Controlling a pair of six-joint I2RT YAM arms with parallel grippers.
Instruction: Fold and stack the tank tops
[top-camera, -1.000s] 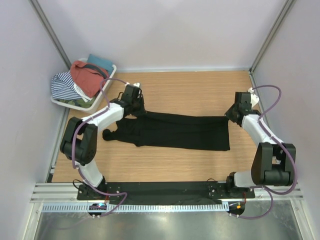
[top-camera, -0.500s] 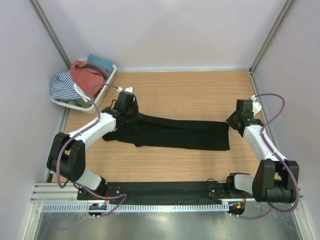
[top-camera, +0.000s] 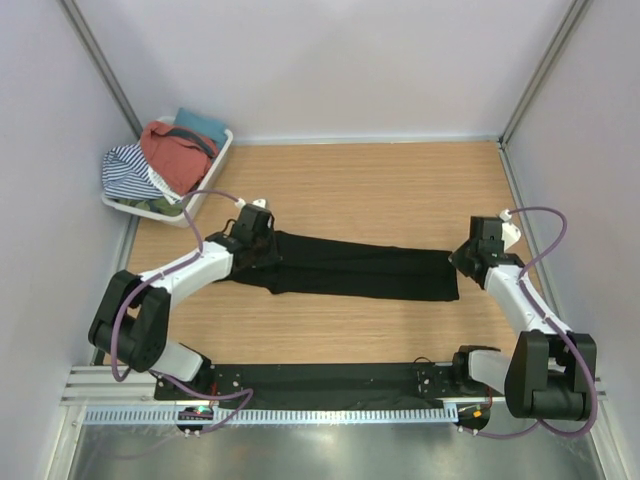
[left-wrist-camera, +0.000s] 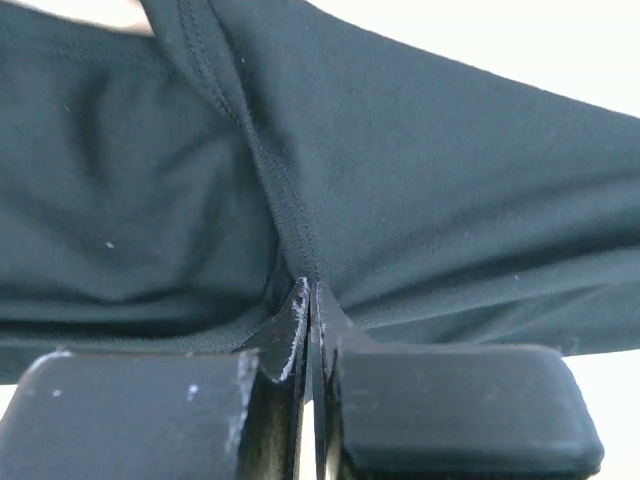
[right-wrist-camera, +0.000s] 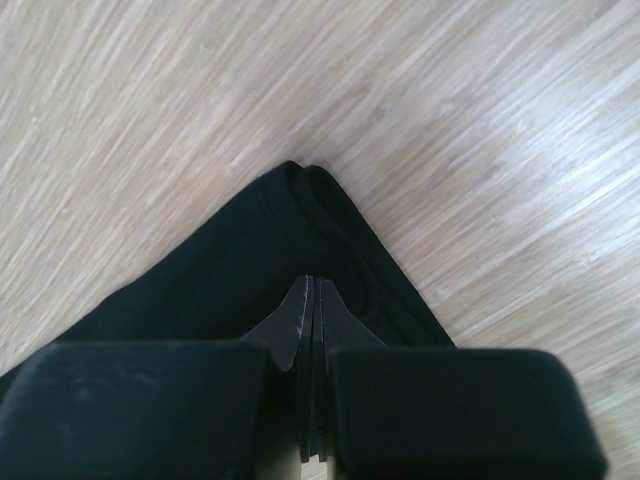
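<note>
A black tank top (top-camera: 360, 272) lies stretched in a long narrow band across the wooden table (top-camera: 400, 190), pulled taut between the two arms. At its left end my left gripper (top-camera: 265, 245) is shut on it; the left wrist view shows the jaws (left-wrist-camera: 310, 290) pinched on a stitched seam of the black cloth (left-wrist-camera: 430, 180). My right gripper (top-camera: 459, 256) is shut on the right end, and in the right wrist view its tips (right-wrist-camera: 315, 285) clamp a corner of the black cloth (right-wrist-camera: 230, 280) just above the wood. The rust-red tank top (top-camera: 172, 150) lies heaped in the basket.
A white plastic basket (top-camera: 222, 140) stands at the back left corner, holding a striped cloth (top-camera: 130, 170) and a teal cloth (top-camera: 200, 125) as well. Walls close in the table on three sides. A metal rail (top-camera: 330, 412) runs along the near edge.
Both grippers have moved toward the near edge, drawing the black tank top with them. Its loose left part has been pulled in, so the band now lies narrower and straighter.
</note>
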